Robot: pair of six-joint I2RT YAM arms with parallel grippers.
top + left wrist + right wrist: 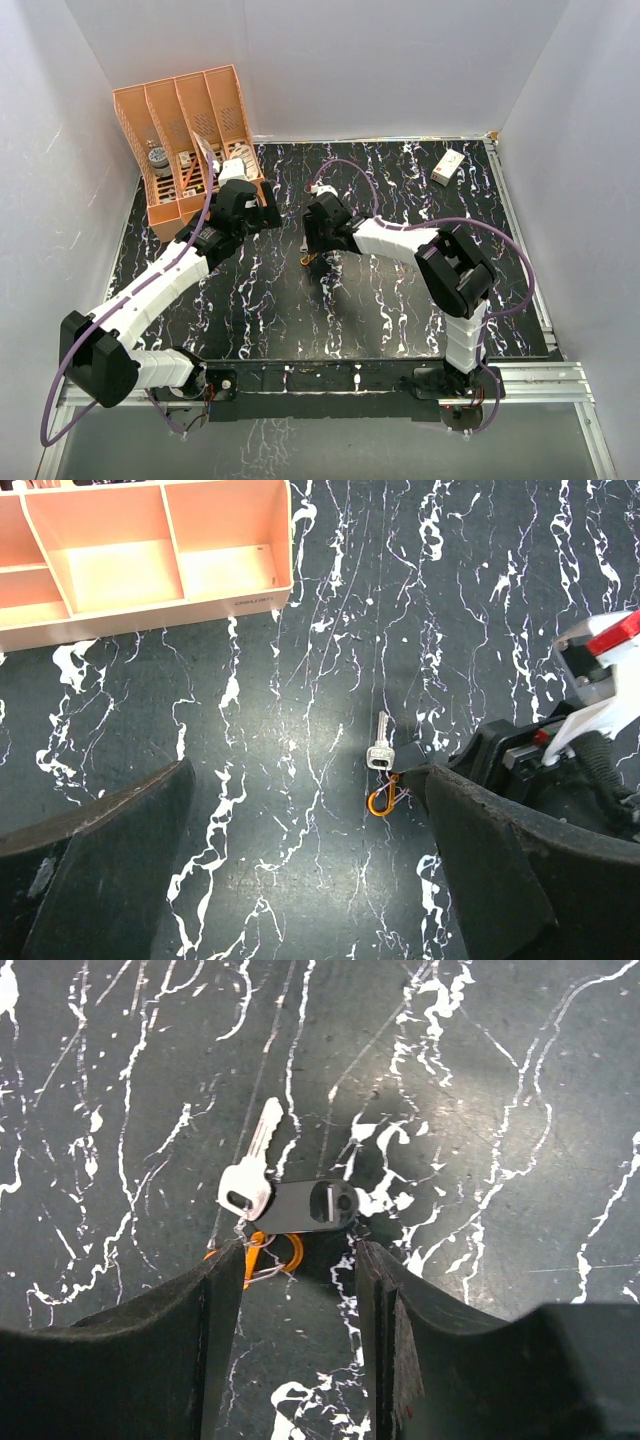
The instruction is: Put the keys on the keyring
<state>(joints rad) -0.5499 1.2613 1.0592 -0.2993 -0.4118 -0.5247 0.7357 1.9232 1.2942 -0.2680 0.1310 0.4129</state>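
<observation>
Upper left: orange organizer [228, 100], grey round item [157, 157] in one slot, rest unclear. Centre of table [400, 300]: keys [250, 1165] touching keyring [268, 1252]. My right claw [300, 1260] open beside keyring, grips nothing. My left claw [308, 770] wide open, grips nothing.

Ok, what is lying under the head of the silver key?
Just below its head the orange keyring sticks out, beside a black tag. The right claw covers the keyring's lower part.
</observation>
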